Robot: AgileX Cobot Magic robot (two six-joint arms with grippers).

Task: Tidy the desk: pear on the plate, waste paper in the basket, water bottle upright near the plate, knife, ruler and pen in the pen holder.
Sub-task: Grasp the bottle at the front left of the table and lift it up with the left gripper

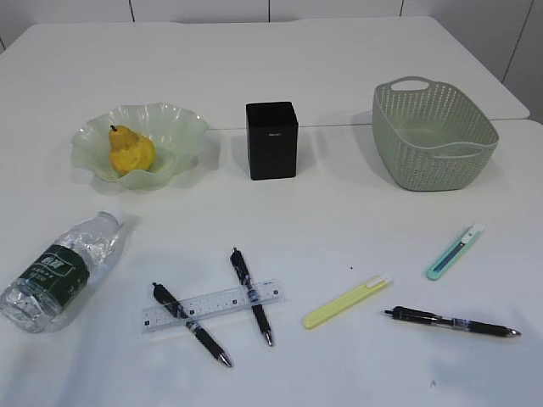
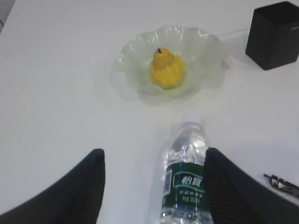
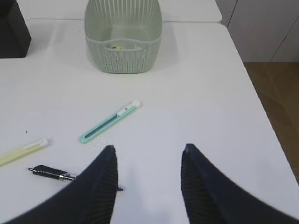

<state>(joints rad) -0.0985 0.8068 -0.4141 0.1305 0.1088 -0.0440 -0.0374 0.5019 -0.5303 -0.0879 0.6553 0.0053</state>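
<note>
The yellow pear sits in the pale green plate. On its side at the front left lies the water bottle, ahead of and below my open left gripper. A clear ruler lies across two black pens. A third pen, a yellow knife and a teal knife lie to the right. My right gripper is open over bare desk. The waste paper is in the basket. The black pen holder stands at the centre back.
The desk's right edge runs close beside the right gripper, with floor beyond. A seam between two tabletops runs behind the plate and basket. Neither arm shows in the exterior view.
</note>
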